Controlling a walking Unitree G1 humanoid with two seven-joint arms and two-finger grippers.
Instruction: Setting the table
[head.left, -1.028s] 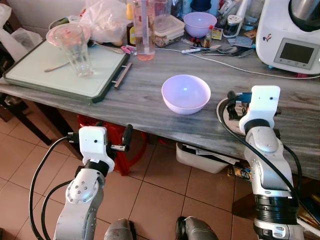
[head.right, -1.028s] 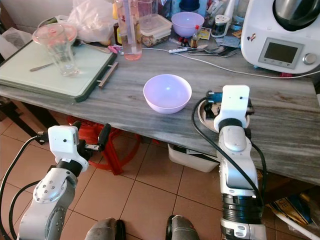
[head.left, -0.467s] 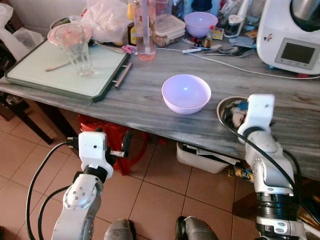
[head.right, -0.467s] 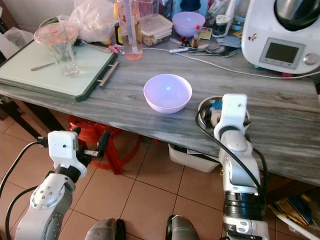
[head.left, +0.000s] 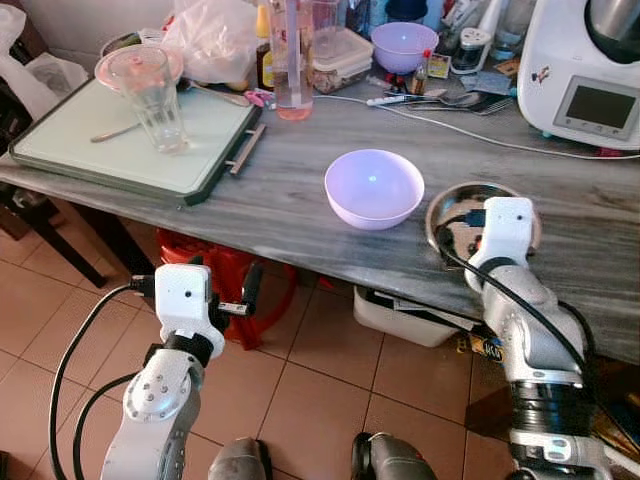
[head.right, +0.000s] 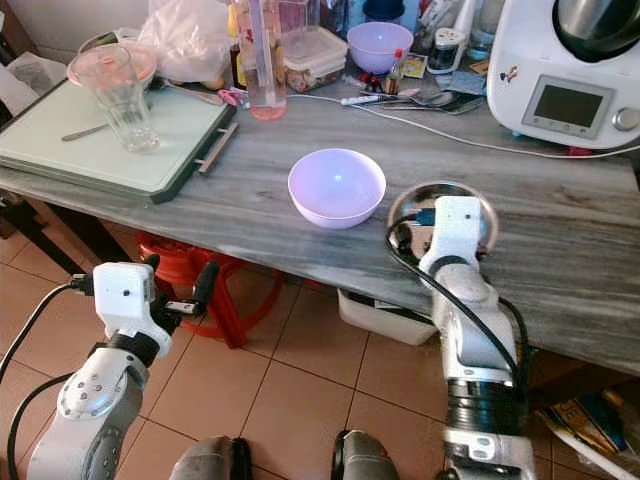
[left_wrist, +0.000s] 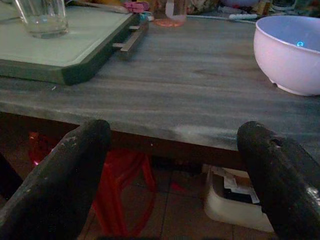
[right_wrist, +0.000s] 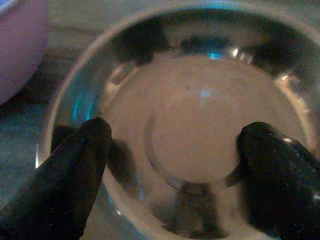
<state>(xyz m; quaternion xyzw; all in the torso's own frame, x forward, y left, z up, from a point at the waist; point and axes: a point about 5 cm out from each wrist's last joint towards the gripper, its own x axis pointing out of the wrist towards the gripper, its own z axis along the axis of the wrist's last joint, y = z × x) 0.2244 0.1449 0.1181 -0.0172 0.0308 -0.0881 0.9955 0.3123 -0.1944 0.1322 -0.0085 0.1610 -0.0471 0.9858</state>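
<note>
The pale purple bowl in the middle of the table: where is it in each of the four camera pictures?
Left eye view: purple bowl, centre, left of the steel bowl.
Right eye view: centre.
Left wrist view: upper right, on the table.
Right wrist view: upper left corner, beside the steel bowl.
Shared landmark: the steel bowl.

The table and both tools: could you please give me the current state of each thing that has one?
Lilac bowl: upright, empty, on the table.
Steel bowl: upright, empty, beside the lilac bowl.
Glass: upright, empty, on the tray.
Right tool: open, over the steel bowl.
Left tool: open, below the table edge, holding nothing.
</note>
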